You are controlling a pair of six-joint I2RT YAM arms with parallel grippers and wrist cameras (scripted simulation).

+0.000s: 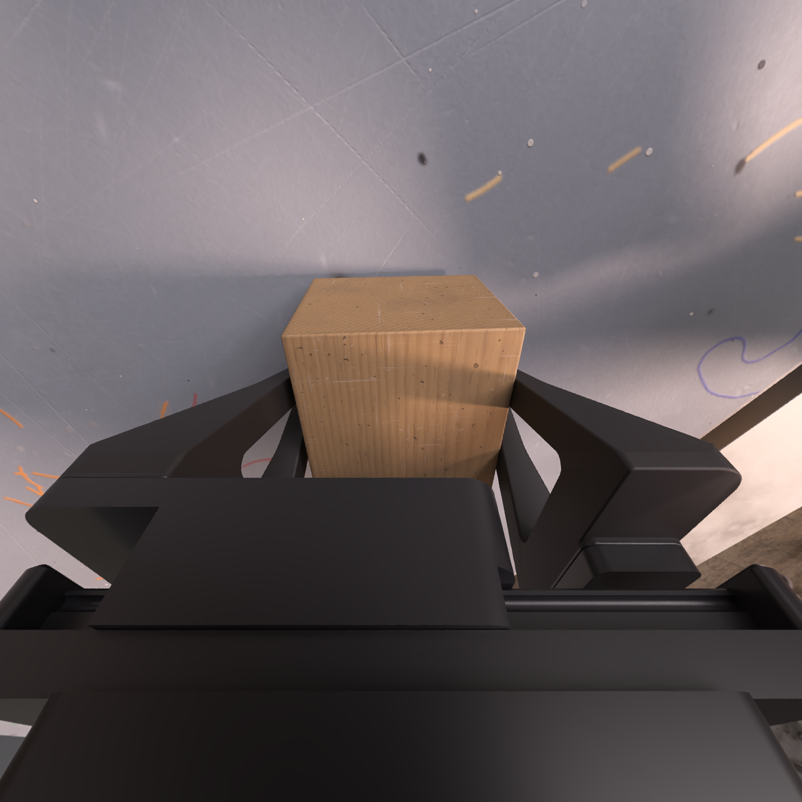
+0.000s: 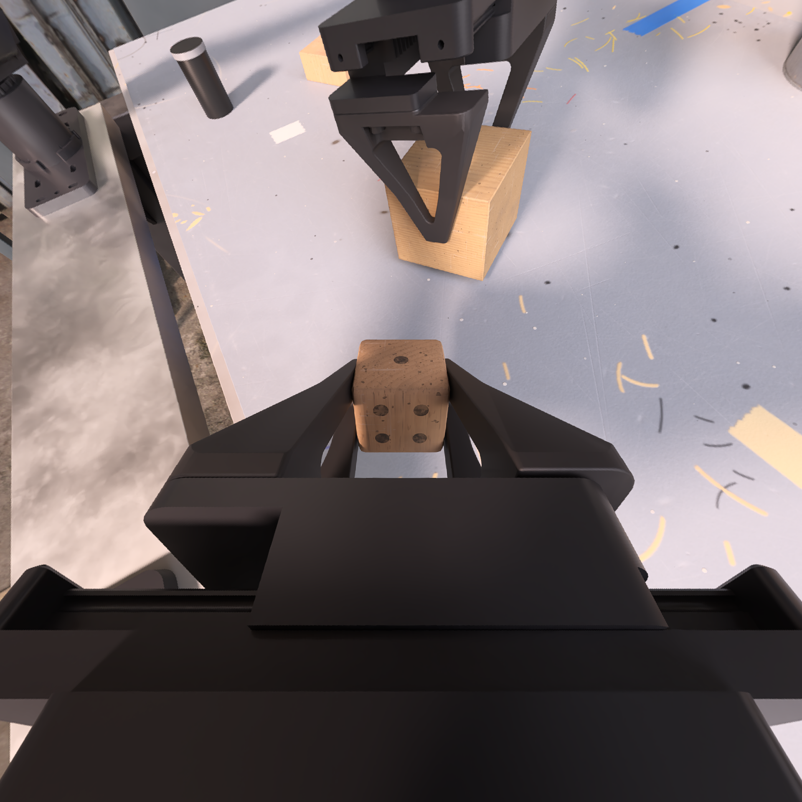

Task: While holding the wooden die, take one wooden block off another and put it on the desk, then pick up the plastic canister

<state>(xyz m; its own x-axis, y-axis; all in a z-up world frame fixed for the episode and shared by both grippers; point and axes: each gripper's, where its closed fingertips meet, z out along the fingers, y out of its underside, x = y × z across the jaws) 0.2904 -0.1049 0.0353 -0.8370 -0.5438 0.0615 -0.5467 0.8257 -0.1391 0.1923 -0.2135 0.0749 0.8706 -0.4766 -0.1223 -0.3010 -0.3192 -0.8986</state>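
Observation:
My right gripper point(image 2: 400, 390) is shut on the wooden die point(image 2: 399, 408), which has dark pips, and holds it above the grey desk point(image 2: 304, 269). My left gripper point(image 1: 401, 386) is shut on a plain wooden block point(image 1: 403, 390). In the right wrist view this block point(image 2: 481, 204) sits on or just above the desk, with one left finger point(image 2: 434, 217) on its near face. A second wooden block point(image 2: 321, 63) lies behind it, partly hidden by the left gripper. The black plastic canister point(image 2: 202, 80), with a silver cap, stands upright at the far left.
The desk's left edge point(image 2: 173, 243) runs close beside the die, with floor below. An arm base point(image 2: 47, 143) stands off the desk at the left. A grey object point(image 2: 794, 60) shows at the far right edge. Tape strips and paint marks cover the desk.

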